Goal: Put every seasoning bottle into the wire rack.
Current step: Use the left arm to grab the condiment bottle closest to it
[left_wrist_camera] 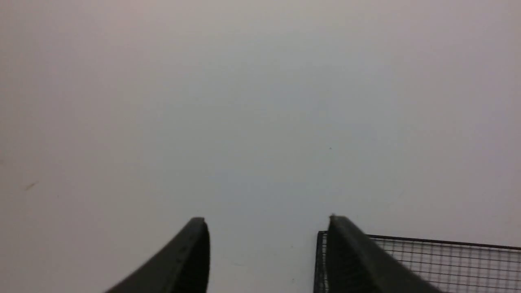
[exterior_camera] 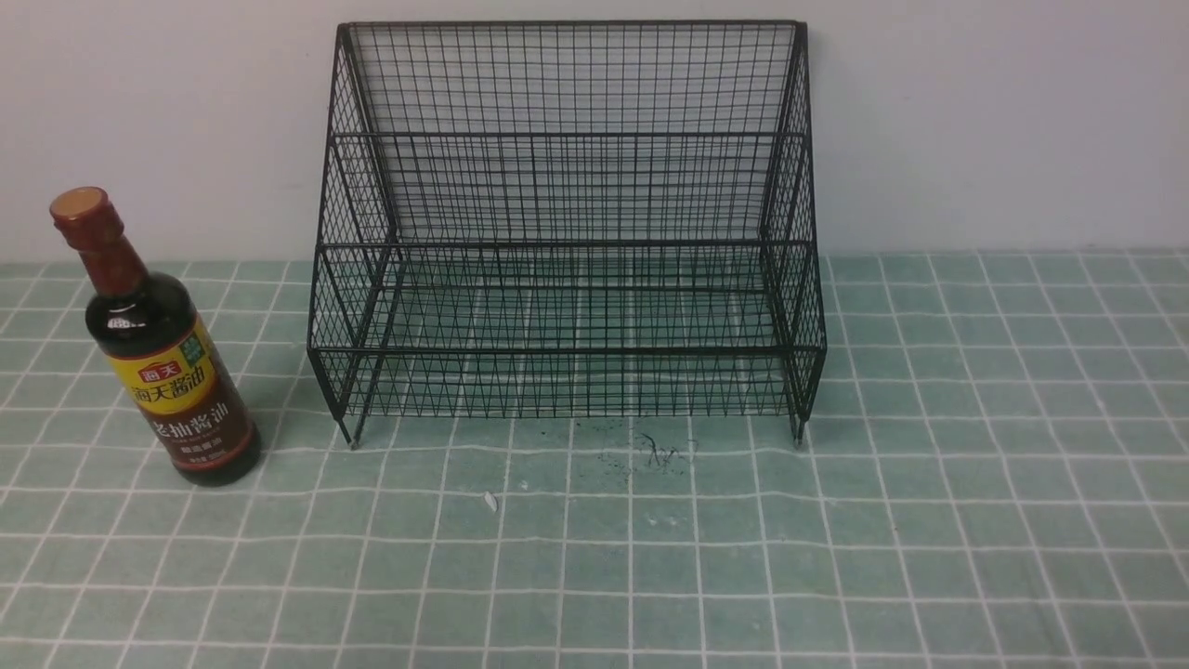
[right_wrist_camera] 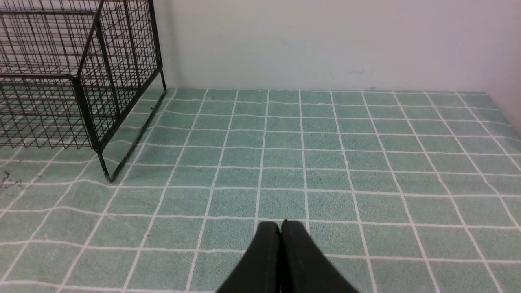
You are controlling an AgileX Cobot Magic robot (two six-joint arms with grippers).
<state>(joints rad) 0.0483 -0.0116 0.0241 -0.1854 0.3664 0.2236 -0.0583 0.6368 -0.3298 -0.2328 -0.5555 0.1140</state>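
A dark-brown seasoning bottle [exterior_camera: 165,358] with a reddish-brown cap and yellow and dark-red label stands upright on the table, left of the wire rack [exterior_camera: 568,232]. The black stepped rack sits against the back wall with nothing in it. Neither arm shows in the front view. In the left wrist view my left gripper [left_wrist_camera: 266,221] is open, nothing between its fingers, facing the bare wall with a top corner of the rack [left_wrist_camera: 427,260] beside one finger. My right gripper [right_wrist_camera: 281,224] is shut on nothing, low over the cloth, to the right of the rack [right_wrist_camera: 77,77].
A green checked cloth [exterior_camera: 975,483] covers the table up to the pale wall. Small dark specks [exterior_camera: 659,452] and a white scrap [exterior_camera: 490,502] lie on the cloth in front of the rack.
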